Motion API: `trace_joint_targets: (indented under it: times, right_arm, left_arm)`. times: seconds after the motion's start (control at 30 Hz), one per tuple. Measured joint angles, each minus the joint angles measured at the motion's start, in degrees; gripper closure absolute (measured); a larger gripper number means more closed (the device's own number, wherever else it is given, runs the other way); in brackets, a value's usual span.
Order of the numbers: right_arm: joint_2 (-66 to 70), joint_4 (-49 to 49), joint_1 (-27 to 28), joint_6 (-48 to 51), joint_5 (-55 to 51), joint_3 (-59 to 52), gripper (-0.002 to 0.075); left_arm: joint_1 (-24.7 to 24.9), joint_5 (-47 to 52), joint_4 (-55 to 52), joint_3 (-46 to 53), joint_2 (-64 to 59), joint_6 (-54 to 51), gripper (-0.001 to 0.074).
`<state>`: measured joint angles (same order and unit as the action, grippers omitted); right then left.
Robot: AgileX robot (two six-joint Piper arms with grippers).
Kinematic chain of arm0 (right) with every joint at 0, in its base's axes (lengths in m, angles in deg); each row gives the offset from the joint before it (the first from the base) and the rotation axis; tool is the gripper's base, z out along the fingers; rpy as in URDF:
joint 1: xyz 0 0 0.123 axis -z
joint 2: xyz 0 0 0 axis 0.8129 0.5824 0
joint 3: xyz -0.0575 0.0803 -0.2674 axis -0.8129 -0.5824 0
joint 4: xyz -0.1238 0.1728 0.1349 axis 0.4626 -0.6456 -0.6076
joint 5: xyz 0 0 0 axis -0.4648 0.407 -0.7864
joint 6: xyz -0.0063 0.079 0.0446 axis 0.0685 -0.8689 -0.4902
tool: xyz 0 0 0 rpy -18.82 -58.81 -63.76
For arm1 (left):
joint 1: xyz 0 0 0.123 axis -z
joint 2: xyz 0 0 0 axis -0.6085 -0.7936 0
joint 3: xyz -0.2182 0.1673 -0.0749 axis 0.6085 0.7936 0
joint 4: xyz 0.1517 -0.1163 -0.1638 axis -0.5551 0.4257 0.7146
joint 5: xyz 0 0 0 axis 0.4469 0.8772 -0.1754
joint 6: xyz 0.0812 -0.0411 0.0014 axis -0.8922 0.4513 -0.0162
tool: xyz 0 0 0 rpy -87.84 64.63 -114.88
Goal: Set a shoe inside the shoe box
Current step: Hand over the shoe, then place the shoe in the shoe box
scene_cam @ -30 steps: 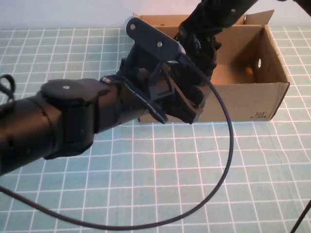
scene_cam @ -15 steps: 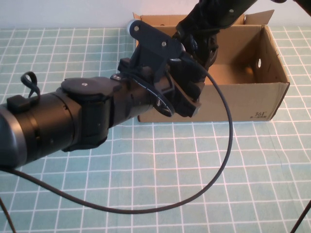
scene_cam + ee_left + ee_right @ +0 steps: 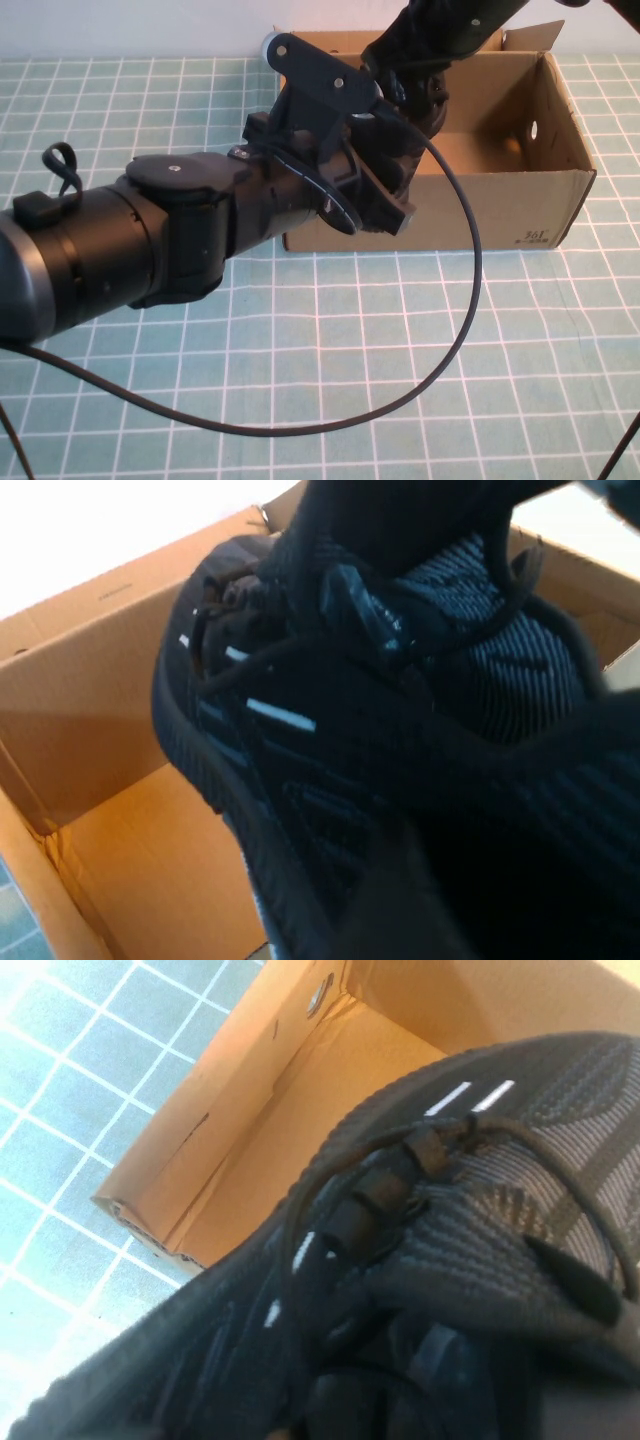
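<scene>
The black knit shoe [image 3: 300, 760] with short white dashes fills both wrist views [image 3: 480, 1160] and hangs over the open brown shoe box [image 3: 500, 210]. In the high view the two arms hide almost all of it. My left gripper [image 3: 388, 195] reaches in over the box's front left wall and is closing on the shoe. My right gripper [image 3: 415, 85] comes down from the far side over the box's left half and is shut on the shoe near its laces. The box's inner floor shows beneath the shoe [image 3: 150, 880] [image 3: 260, 1190].
The box stands at the back of a green grid mat [image 3: 500, 350]. Its right end wall has a round hole [image 3: 534, 129], and small flaps stand up at the back. A black cable [image 3: 470, 300] loops from my left wrist across the mat in front of the box.
My left arm has pushed forward and down, carrying its gripper farther over the box's front wall. The cable loop has shifted with it. The right arm has barely moved.
</scene>
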<state>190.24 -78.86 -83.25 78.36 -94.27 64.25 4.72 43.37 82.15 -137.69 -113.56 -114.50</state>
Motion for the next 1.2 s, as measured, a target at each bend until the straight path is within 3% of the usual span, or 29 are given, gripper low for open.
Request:
trace_joint_targets:
  times: [0.13,0.43,0.67,0.9,0.97,1.07,1.2]
  right_arm:
    - [0.0,0.0,0.0,0.0,-0.3,0.0,0.0729]
    - [0.0,0.0,0.0,0.1,-0.9,0.0,0.0729]
    - [0.0,0.2,0.0,0.3,-3.5,0.0,0.0713]
    - [0.0,-0.1,0.0,0.5,-4.7,0.3,0.0446]
    - [0.0,0.2,0.0,-0.6,-4.7,0.3,0.0417]
    - [-0.7,1.5,0.0,-2.4,-4.8,0.3,0.0451]
    - [-4.0,2.2,0.0,-3.7,-4.9,0.3,0.0578]
  left_arm:
    - [0.0,-0.1,0.0,0.0,0.0,-0.2,0.0416]
    - [0.0,-2.9,-0.1,0.0,0.0,-2.3,0.0671]
    - [0.0,-3.1,-0.2,0.0,0.0,-4.6,0.0684]
    - [-2.1,1.0,-0.2,-0.4,-0.2,-7.0,0.0687]
    - [-4.1,5.1,-0.3,-1.2,-0.2,-7.2,0.0687]
    - [-8.8,13.5,-0.9,-2.4,-0.3,-7.6,0.0687]
    - [-16.2,24.2,-2.3,-4.7,-1.0,-7.6,0.0687]
